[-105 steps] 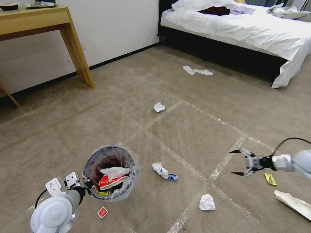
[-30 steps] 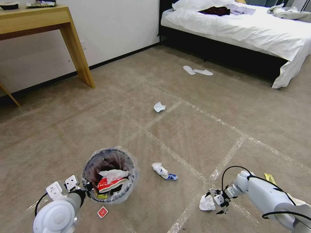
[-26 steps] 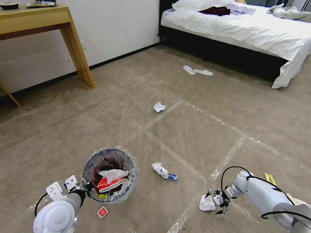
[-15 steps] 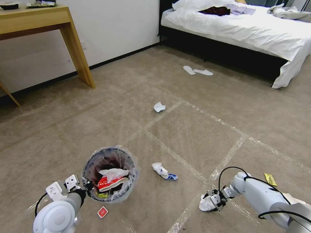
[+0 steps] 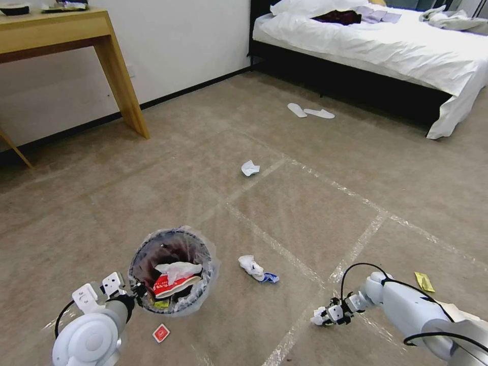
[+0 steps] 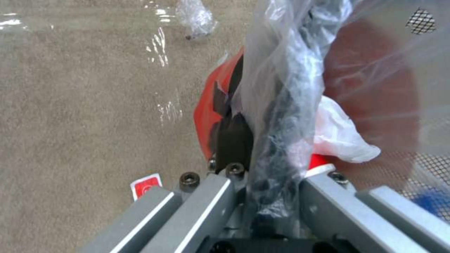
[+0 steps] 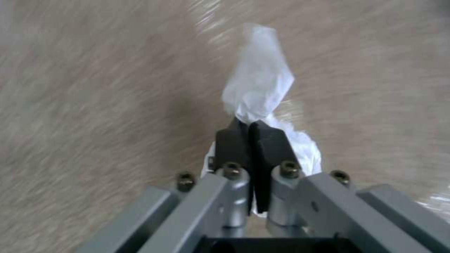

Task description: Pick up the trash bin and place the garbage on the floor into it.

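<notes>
Right gripper (image 7: 248,128) pinches crumpled tissue (image 7: 260,84), its length trailing past fingertips

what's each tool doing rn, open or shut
Left tool: shut on the trash bin rim.
Right tool: shut on a crumpled white tissue.

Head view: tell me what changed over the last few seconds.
The right gripper came down from mid-air to the floor and shut on the white tissue. The left gripper stays clamped on the bin; other litter unmoved.
</notes>
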Available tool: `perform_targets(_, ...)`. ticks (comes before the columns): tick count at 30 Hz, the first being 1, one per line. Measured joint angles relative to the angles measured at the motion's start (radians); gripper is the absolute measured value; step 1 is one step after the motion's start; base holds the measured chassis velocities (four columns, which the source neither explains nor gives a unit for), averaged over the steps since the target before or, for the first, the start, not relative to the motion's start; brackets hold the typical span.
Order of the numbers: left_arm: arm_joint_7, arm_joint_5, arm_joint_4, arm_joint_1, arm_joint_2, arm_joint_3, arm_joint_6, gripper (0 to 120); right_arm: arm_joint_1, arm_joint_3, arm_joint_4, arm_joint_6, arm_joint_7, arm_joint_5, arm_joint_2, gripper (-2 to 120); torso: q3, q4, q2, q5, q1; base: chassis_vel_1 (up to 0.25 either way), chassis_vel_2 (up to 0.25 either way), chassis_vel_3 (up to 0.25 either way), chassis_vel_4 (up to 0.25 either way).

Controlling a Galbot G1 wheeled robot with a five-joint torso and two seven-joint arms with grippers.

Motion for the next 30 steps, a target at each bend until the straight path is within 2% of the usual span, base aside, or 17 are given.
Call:
perform_targets(1, 0.000, 0.000, 0.000, 0.000, 0.000, 0.000, 0.000, 0, 0.000, 0.000, 0.000, 0.000, 0.000, 0.000, 0.000, 1, 0.000, 0.0000, 0.000, 0.0000, 0.000, 0.000, 0.000, 0.000, 0.000)
perform_targets(3, -0.002, -0.006, -0.003, 0.001, 0.007, 0.000, 0.001, 0, 0.010, 0.015, 0.091, -0.006, -0.064, 0.203, -0.043, 0, 0.000, 0.0000, 0.000, -0.0002, 0.000, 0.000, 0.000, 0.000, 0.000)
perform_targets(4, -0.002, -0.006, -0.003, 0.001, 0.007, 0.000, 0.001, 0, 0.010, 0.015, 0.091, -0.006, -0.064, 0.203, -0.043, 0, 0.000, 0.0000, 0.000, -0.0002, 0.000, 0.000, 0.000, 0.000, 0.000)
perform_targets(6, -0.005, -0.013, -0.004, 0.000, 0.013, 0.001, 0.002, 0, 0.018, 0.045, 0.209, -0.040, -0.079, 0.400, -0.089, 0, 0.000, 0.0003, 0.000, 0.0001, 0.000, 0.000, 0.000, 0.000, 0.000)
perform_targets(7, -0.005, -0.013, -0.004, 0.000, 0.013, 0.001, 0.002, 0, 0.018, 0.045, 0.209, -0.040, -0.079, 0.400, -0.089, 0, 0.000, 0.0003, 0.000, 0.0001, 0.000, 0.000, 0.000, 0.000, 0.000)
perform_targets(9, -0.006, -0.017, -0.001, -0.004, 0.017, 0.004, 0.003, 0, 0.031, 0.079, 0.322, -0.061, -0.024, 0.566, -0.127, 0, 0.000, 0.0004, 0.000, -0.0007, 0.000, 0.000, 0.000, 0.000, 0.000)
perform_targets(10, -0.006, -0.017, -0.001, -0.004, 0.017, 0.004, 0.003, 0, 0.031, 0.079, 0.322, -0.061, -0.024, 0.566, -0.127, 0, 0.000, 0.0004, 0.000, -0.0007, 0.000, 0.000, 0.000, 0.000, 0.000)
perform_targets(11, -0.007, -0.020, 0.005, -0.007, 0.018, 0.005, 0.003, 0, 0.034, 0.087, 0.380, -0.078, 0.017, 0.682, -0.145, 0, 0.000, 0.0005, 0.000, -0.0004, 0.000, 0.000, 0.000, 0.000, 0.000)
perform_targets(12, -0.007, -0.020, 0.005, -0.007, 0.018, 0.005, 0.003, 0, 0.034, 0.087, 0.380, -0.078, 0.017, 0.682, -0.145, 0, 0.000, 0.0005, 0.000, -0.0004, 0.000, 0.000, 0.000, 0.000, 0.000)
perform_targets(14, -0.009, -0.029, 0.015, -0.010, 0.021, 0.001, 0.003, 0, 0.032, 0.128, 0.500, -0.111, 0.073, 0.936, -0.175, 0, 0.000, -0.0001, 0.000, -0.0004, 0.000, 0.000, 0.000, 0.000, 0.000)
perform_targets(15, -0.009, -0.029, 0.015, -0.010, 0.021, 0.001, 0.003, 0, 0.032, 0.128, 0.500, -0.111, 0.073, 0.936, -0.175, 0, 0.000, -0.0001, 0.000, -0.0004, 0.000, 0.000, 0.000, 0.000, 0.000)
perform_targets(18, -0.020, -0.048, 0.014, -0.009, 0.028, -0.002, 0.003, 0, 0.011, 0.255, 0.636, -0.128, 0.067, 1.126, -0.174, 0, 0.000, 0.0004, 0.000, -0.0001, 0.000, 0.000, 0.000, 0.000, 0.000)
perform_targets(21, -0.022, -0.055, 0.011, -0.009, 0.030, -0.003, 0.003, 0, -0.001, 0.290, 0.696, -0.137, 0.063, 1.193, -0.177, 0, 0.000, 0.0004, 0.000, -0.0004, 0.000, 0.000, 0.000, 0.000, 0.000)
perform_targets(23, -0.023, -0.066, 0.008, -0.013, 0.031, -0.001, 0.006, 0, -0.024, 0.345, 0.813, -0.165, 0.069, 1.296, -0.180, 0, 0.000, 0.0002, 0.000, -0.0002, 0.000, 0.000, 0.000, 0.000, 0.000)
perform_targets(30, -0.025, -0.069, 0.025, -0.028, 0.032, 0.018, 0.010, 0, -0.049, 0.383, 1.006, -0.213, 0.086, 1.336, -0.181, 0, 0.000, 0.0001, 0.000, -0.0003, 0.000, 0.000, 0.000, 0.000, 0.000)
